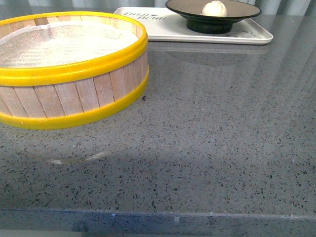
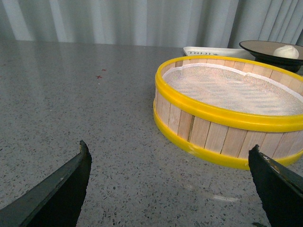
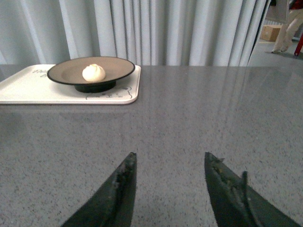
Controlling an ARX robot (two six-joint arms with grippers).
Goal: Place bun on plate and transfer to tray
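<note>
Items on the grey speckled table (image 1: 212,143), counted:
- Bun (image 1: 214,8): one, on the plate at far right.
- Plate (image 1: 197,10): one, on the tray.
- Tray (image 1: 163,29): one, at the far edge.
- Steamer basket (image 1: 74,94), yellow-rimmed, wooden: one, near left.
- Grippers: two, left gripper (image 2: 168,163) and right gripper (image 3: 170,163), each with two dark fingers.

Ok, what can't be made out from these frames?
- Tray lettering: front view, too small and partly behind the plate.
- Tray's left end: right wrist view, cut off by the edge.
- Steamer basket: left side cut off in front view.
- Bun underside: hidden by the plate.
</note>
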